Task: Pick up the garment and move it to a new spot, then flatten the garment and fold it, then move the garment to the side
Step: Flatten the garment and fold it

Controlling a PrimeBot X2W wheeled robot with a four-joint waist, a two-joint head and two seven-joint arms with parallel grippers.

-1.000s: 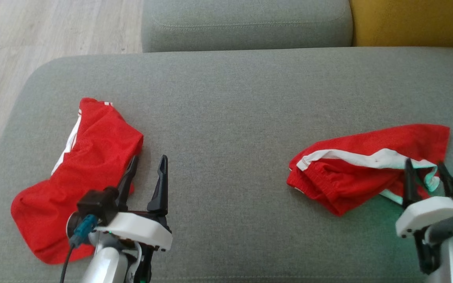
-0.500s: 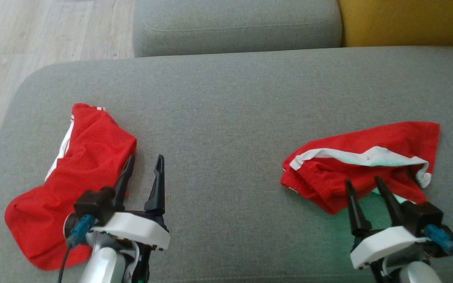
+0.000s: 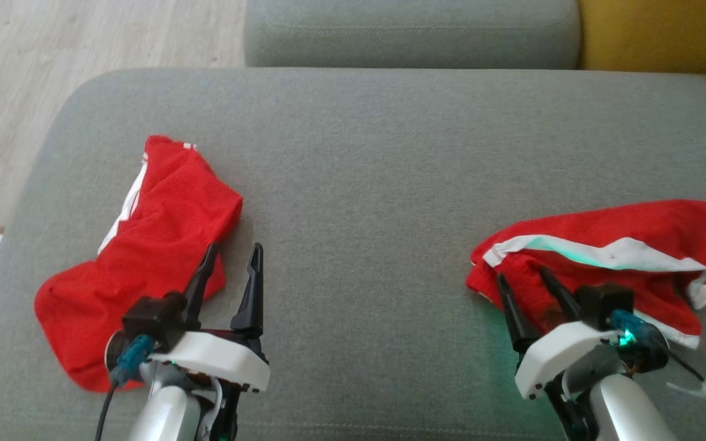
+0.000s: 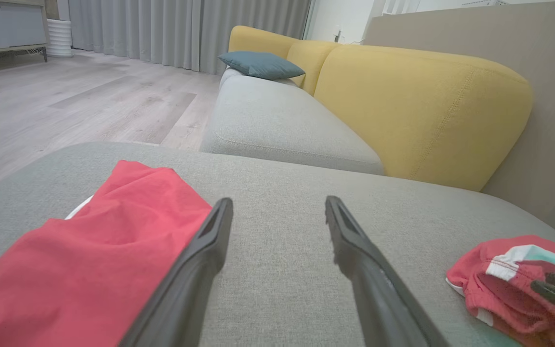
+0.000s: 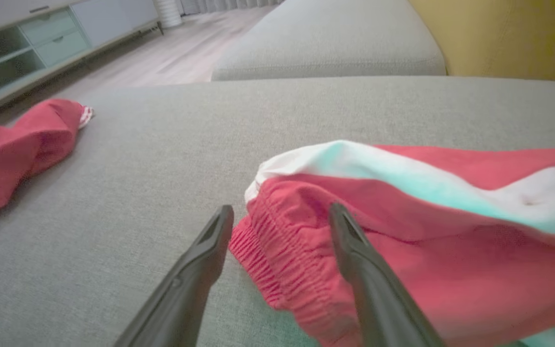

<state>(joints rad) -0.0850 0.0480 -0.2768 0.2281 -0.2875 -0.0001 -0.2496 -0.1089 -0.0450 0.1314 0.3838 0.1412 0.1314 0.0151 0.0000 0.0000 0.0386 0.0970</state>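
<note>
At the lower right of the head view, your right gripper (image 3: 521, 274) has its two fingers spread wide, pinching nothing. In the right wrist view that gripper (image 5: 281, 207) straddles the gathered waistband edge of the right red garment (image 5: 451, 226). One finger is over bare grey fabric just beside the hem and the other over the red cloth. You cannot tell whether the tips touch it. That garment (image 3: 610, 226) lies crumpled at the right edge of the head view, with a white band running along its top fold and a green glow on it.

At the lower left, your left gripper (image 3: 234, 247) is also spread and empty. In the left wrist view it (image 4: 278, 200) points across bare cushion, with one finger just beside the edge of the left red garment (image 4: 89, 260). That piece (image 3: 163, 245) lies bunched in the left part of the head view, a white stripe along its outer side, well apart from the other one.

Both garments rest on the wide grey cushion (image 3: 377, 184). Beyond it, at the top of the frame, sit a grey sofa seat (image 3: 408, 30) and a yellow backrest (image 3: 665, 37). A blue pillow (image 4: 260, 65) lies on the sofa in the left wrist view. A low cabinet (image 5: 27, 43) with open shelves and drawers stands at the upper left of the right wrist view. What its shelves hold is too blurred to tell.
</note>
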